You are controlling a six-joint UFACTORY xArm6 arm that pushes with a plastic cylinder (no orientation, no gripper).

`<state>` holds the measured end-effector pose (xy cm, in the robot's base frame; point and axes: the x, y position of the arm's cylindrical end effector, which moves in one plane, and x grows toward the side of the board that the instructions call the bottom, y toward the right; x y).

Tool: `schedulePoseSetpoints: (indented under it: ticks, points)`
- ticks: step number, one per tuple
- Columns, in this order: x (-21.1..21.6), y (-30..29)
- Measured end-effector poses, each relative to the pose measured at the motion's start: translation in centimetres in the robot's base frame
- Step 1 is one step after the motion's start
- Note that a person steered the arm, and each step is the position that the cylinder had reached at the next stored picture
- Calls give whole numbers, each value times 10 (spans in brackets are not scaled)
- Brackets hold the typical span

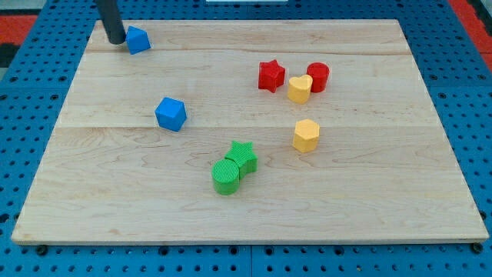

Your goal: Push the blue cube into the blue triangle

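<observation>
The blue cube (171,114) sits on the wooden board left of centre. The blue triangle (137,39) lies near the board's top left corner, up and a little left of the cube, well apart from it. My tip (114,40) stands at the top left, right beside the triangle's left side, about touching it. The tip is far from the cube, up and to its left.
A red star (270,76), a yellow heart (300,89) and a red cylinder (318,77) cluster at upper right. A yellow hexagon (306,135) sits below them. A green star (243,155) and green cylinder (226,176) touch near the bottom centre. The board's edge (246,238) borders blue pegboard.
</observation>
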<state>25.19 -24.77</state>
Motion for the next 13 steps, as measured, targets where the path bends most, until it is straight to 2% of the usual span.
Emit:
schedulePoseSetpoints:
  ticks: [2, 3, 5, 6, 7, 8, 9, 10, 12, 13]
  points:
    - [175, 59]
    - [186, 74]
    - [196, 160]
    - [194, 207]
    - [170, 225]
    - [136, 206]
    - [142, 158]
    - [128, 113]
    - [60, 99]
    - [60, 98]
